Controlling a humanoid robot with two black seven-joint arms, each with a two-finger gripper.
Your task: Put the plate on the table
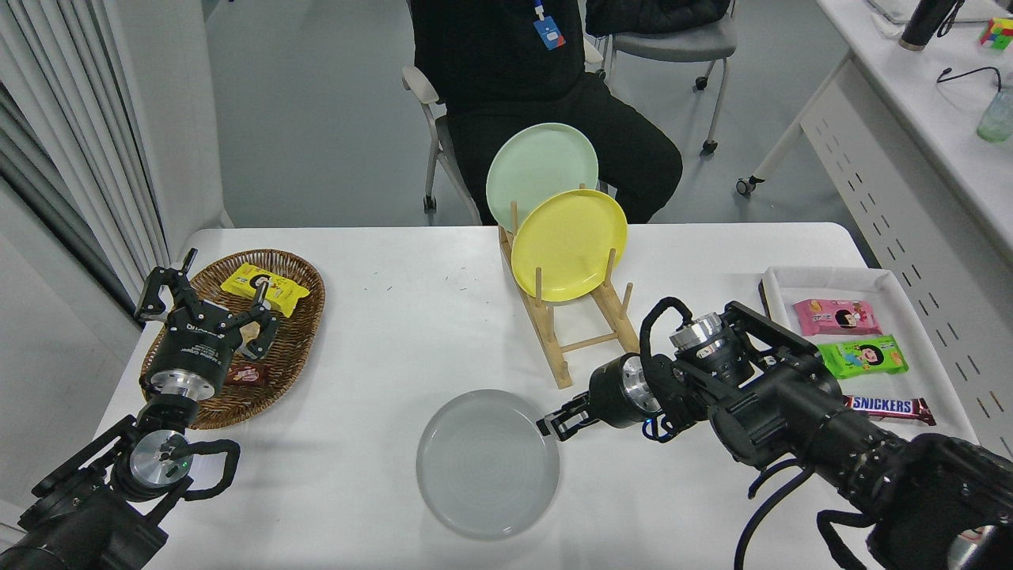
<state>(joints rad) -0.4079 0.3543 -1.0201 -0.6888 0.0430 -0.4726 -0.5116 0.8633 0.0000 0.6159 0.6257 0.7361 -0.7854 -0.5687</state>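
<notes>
we've got the pale grey plate (487, 462) lying flat on the white table (396, 332), near the front edge and roughly in the middle, rim up with its faint rings showing. the right gripper (554, 421) sits right at the plate's right rim, fingers a little apart, and we can't tell if they touch the rim or are just beside it. nothing is pinched between them as far as we can see.

behind the plate there's a wooden rack (582, 332) with a yellow plate (568, 244) standing in it and a mint green plate (538, 170) right behind that one. the nearer slots of the rack are bare.

the left gripper (207, 305) is parked at the lower left, over a wicker basket (297, 332), fingers spread wide and holding nothing. a yellow snack pack (263, 286) lies in the basket.

over on the right a white tray (823, 277) holds a pink pack (837, 316), a green pack (864, 355) and a snickers bar (885, 407). a person in black (514, 71) sits on a chair at the far side.
</notes>
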